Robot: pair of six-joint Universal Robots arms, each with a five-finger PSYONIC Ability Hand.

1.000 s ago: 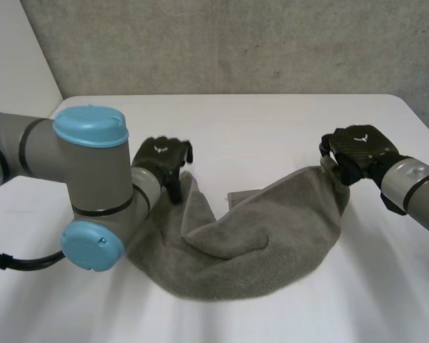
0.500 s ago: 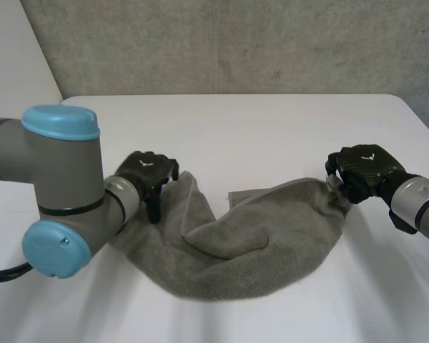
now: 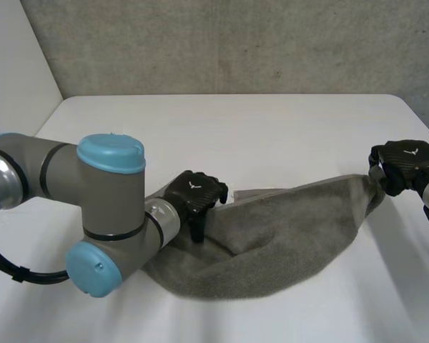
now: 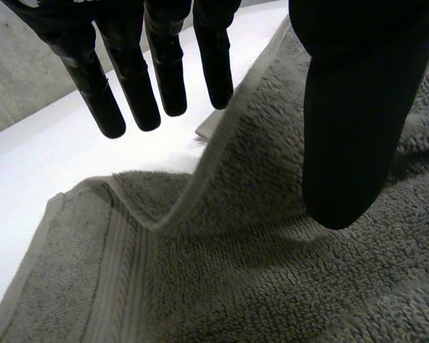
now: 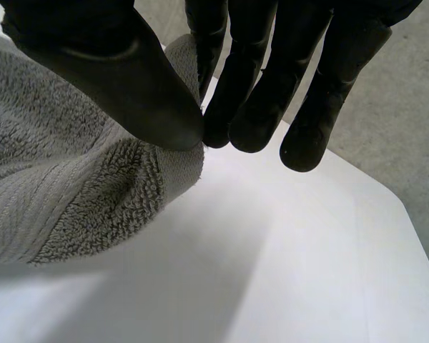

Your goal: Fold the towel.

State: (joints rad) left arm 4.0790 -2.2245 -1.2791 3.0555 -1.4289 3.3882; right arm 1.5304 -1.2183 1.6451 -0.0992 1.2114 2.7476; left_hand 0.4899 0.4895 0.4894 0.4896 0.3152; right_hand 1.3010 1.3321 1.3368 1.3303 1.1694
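Observation:
A grey towel (image 3: 286, 243) lies bunched and stretched across the white table between my two hands. My left hand (image 3: 193, 194) hovers over the towel's left end. In the left wrist view its fingers (image 4: 129, 78) are straight and its thumb stands apart from them. A raised hemmed edge of the towel (image 4: 222, 286) runs between fingers and thumb, unpinched. My right hand (image 3: 405, 163) is at the towel's far right corner. In the right wrist view that hand (image 5: 121, 78) pinches the corner of the towel (image 5: 64, 186) between thumb and fingers, lifted a little off the table.
My left arm (image 3: 107, 207) bends bulkily over the table's near left. The table (image 3: 272, 136) ends at a concrete wall (image 3: 236, 43) behind. Its right edge runs close to my right hand.
My right hand has moved right with the towel corner, drawing the towel out longer. My left hand has shifted right and nearer, onto the towel's left end.

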